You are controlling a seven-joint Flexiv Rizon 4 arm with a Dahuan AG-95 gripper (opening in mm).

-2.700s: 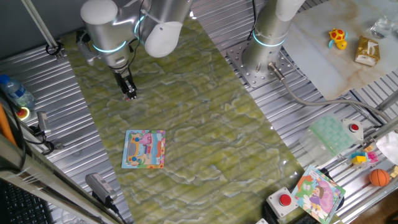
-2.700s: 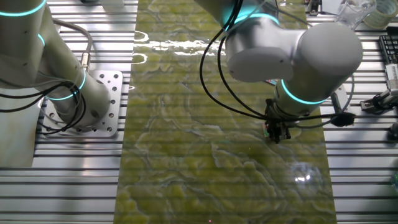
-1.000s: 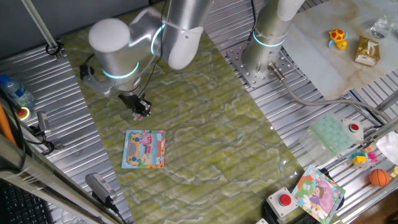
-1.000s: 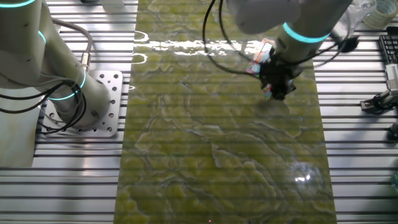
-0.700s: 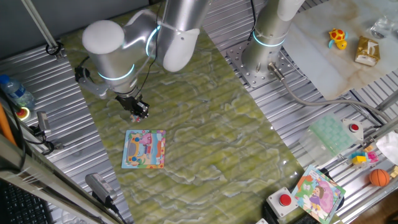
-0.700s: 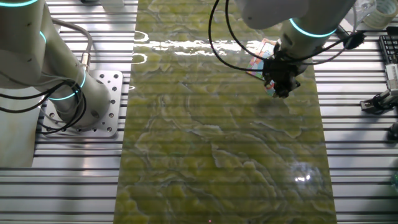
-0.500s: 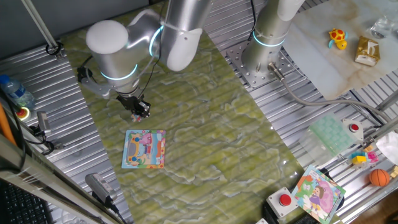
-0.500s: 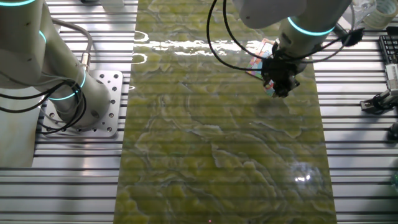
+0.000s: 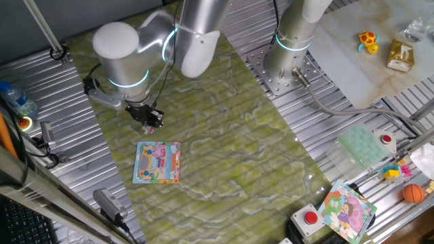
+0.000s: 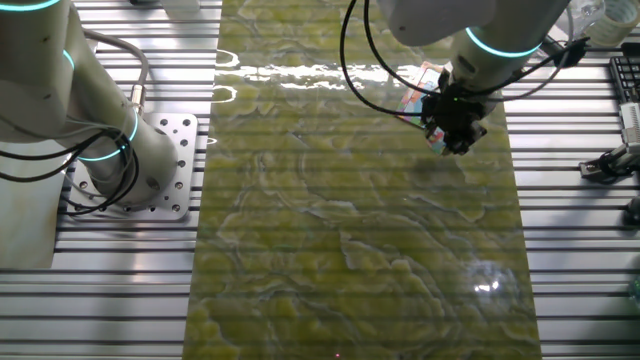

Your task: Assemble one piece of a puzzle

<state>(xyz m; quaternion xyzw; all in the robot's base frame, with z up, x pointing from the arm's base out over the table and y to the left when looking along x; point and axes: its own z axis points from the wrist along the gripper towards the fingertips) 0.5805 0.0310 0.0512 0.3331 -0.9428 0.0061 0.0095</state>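
The puzzle (image 9: 157,162), a square board with a light-blue border and an orange-pink picture, lies flat on the green mat near its left edge. In the other fixed view only a corner of the puzzle (image 10: 421,82) shows behind the arm. My gripper (image 9: 150,123) hangs a short way above the mat, just beyond the board's far edge, fingers pointing down and close together. A tiny pale pink bit, the piece (image 9: 146,127), shows at the fingertips. In the other fixed view the gripper (image 10: 452,141) is dark and the piece shows at its fingertips.
A second arm's base (image 9: 290,47) stands on the metal table at the mat's far right. A purple-and-green board (image 9: 347,210) and a red button (image 9: 310,217) sit at the front right. A bottle (image 9: 19,100) lies at the left. Toys rest on the marble slab (image 9: 380,47).
Since 2.7 s ago my gripper has travelled from the far part of the mat toward the puzzle, keeping its fingers together. Over the last half second it has barely shifted.
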